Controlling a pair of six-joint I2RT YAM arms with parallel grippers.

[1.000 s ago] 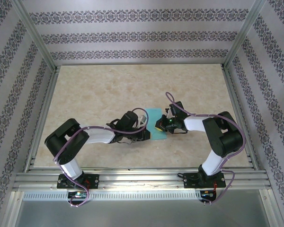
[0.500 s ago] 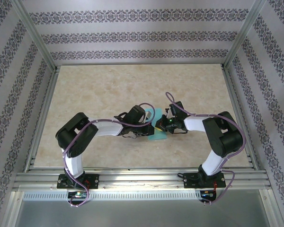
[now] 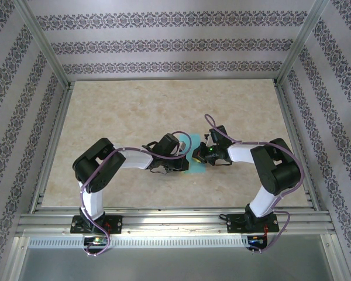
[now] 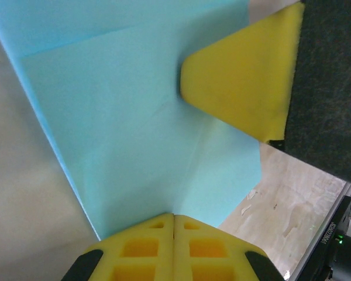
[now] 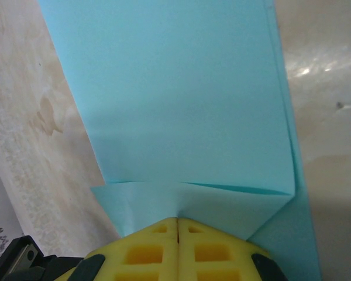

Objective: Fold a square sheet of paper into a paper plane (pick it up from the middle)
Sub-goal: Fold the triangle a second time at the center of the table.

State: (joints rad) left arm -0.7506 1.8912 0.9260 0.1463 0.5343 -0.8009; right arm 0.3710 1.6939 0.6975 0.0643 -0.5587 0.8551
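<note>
The square sheet of paper [image 4: 123, 134] is thin, matt turquoise paper, smooth apart from its sharp creases. The left gripper [image 4: 174, 218] and right gripper [image 5: 177, 221] have matt yellow, foam-like pads with moulded square pockets. The worktop [image 5: 322, 88] is beige, marble-patterned and faintly glossy. The near rails [image 3: 175, 225] are brushed metal.

A pale beige, marble-patterned surface [image 3: 134, 111] spreads between the patterned walls; near its middle lies a thin turquoise sheet of paper [image 5: 181, 105], folded and creased.
</note>
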